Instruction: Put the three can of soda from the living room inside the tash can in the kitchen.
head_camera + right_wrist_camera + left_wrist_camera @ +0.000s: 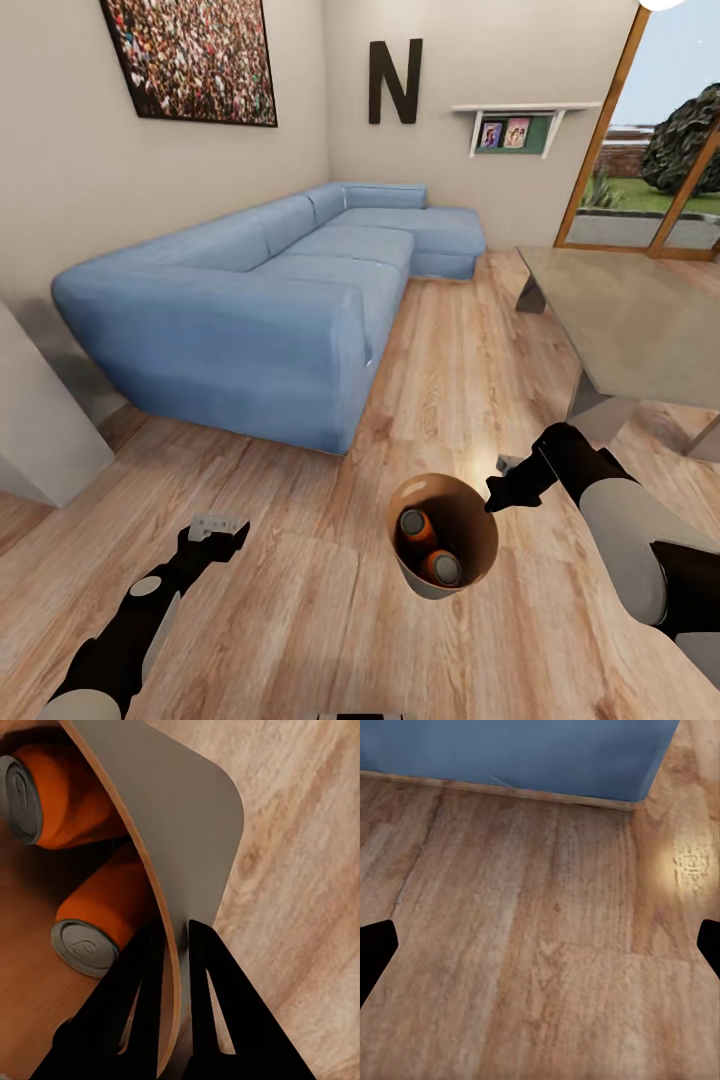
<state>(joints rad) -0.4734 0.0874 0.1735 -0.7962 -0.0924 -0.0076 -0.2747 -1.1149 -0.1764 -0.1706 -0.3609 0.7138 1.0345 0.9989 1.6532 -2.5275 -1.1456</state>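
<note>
- Head view: the right gripper [497, 493] pinches the right-hand rim of the trash can [478, 520], a round bin, grey outside and wood-brown inside, which hangs tilted above the wood floor [300, 620] near the robot.
- Head view: two orange soda cans [430, 548] with grey tops lie inside the bin, one just beyond the other and touching it.
- Head view: the left gripper [222, 527] hovers over the floor at the near left, well apart from the bin, holding nothing; how wide its fingers stand cannot be told from here.
- Head view: a light blue corner sofa [270, 300] fills the left and far side, and a grey low table [630, 320] stands at the right, with a black letter N [394, 82] on the far wall.
- Left wrist view: both dark fingertips [375, 952] sit at opposite edges of the picture, spread wide, with bare floor between them and the sofa's base [510, 757] beyond.
- Right wrist view: the two black fingers [217, 1005] are closed on the bin's thin wall [180, 832], one inside and one outside; both orange cans [97, 922] lie inside, over the brown bottom.
</note>
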